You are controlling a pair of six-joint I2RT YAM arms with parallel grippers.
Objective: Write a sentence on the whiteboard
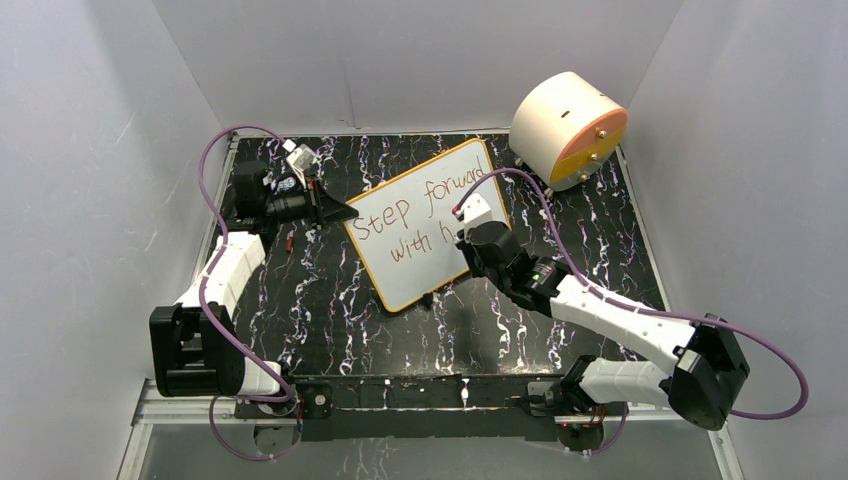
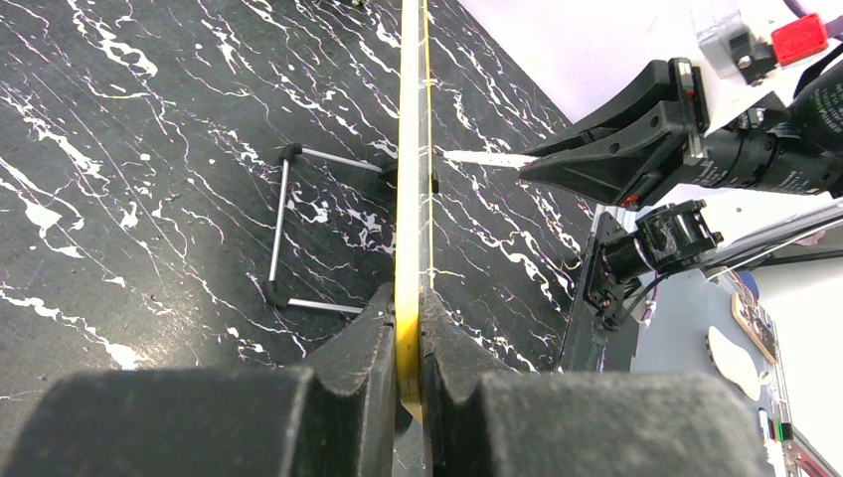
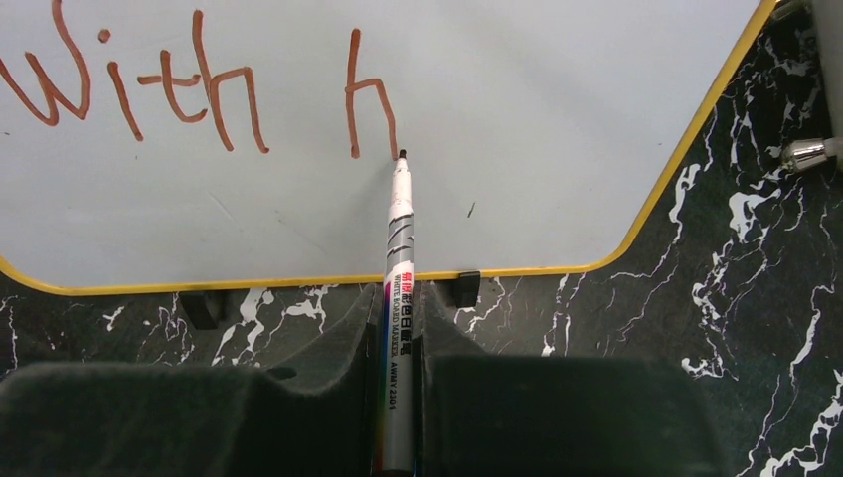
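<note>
The whiteboard [image 1: 415,280] stands tilted in the middle of the black marbled table, its yellow frame edge-on in the left wrist view [image 2: 410,149]. The sentence [image 1: 430,205] reads "Step forward" over "with h" [image 3: 199,89] in reddish-brown. My left gripper [image 1: 340,212] is shut on the board's left edge, fingers on either side of the frame [image 2: 410,338]. My right gripper [image 1: 462,218] is shut on a silver whiteboard marker [image 3: 400,258]. The marker's tip touches the board at the foot of the "h". From the left wrist view the marker [image 2: 487,158] meets the board's face.
A round peach-and-orange drum [image 1: 568,128] sits at the back right corner. A wire stand [image 2: 283,229] props the board from behind, and black clip feet [image 3: 462,288] hold its lower edge. A small red bit [image 1: 290,241] lies near the left arm. White walls enclose the table.
</note>
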